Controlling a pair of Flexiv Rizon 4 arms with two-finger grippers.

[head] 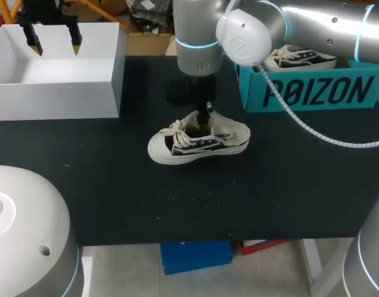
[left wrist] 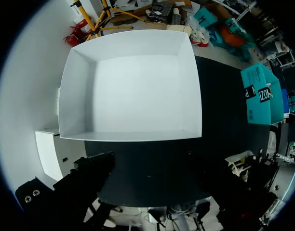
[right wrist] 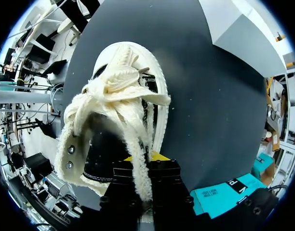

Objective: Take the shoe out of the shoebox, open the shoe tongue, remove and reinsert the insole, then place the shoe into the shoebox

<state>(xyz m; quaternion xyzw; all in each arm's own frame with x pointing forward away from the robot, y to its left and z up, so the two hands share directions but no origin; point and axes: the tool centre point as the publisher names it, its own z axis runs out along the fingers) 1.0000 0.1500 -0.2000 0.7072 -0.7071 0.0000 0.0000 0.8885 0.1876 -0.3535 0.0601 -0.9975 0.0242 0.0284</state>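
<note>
Currently cream shoe (head: 222,138) upright, laces loose; right jaws inside, cannot tell grip; left jaws released.

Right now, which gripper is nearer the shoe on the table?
Right. The right gripper is down at the shoe, by its opening; the left gripper hangs open over the white box, far off.

You have a black table (head: 115,185). By its far edge, near the right corner, sits a teal box (head: 313,93) with big dark letters on its front wall. A second shoe (head: 299,59), pale with dark marks, lies inside that box.
</note>
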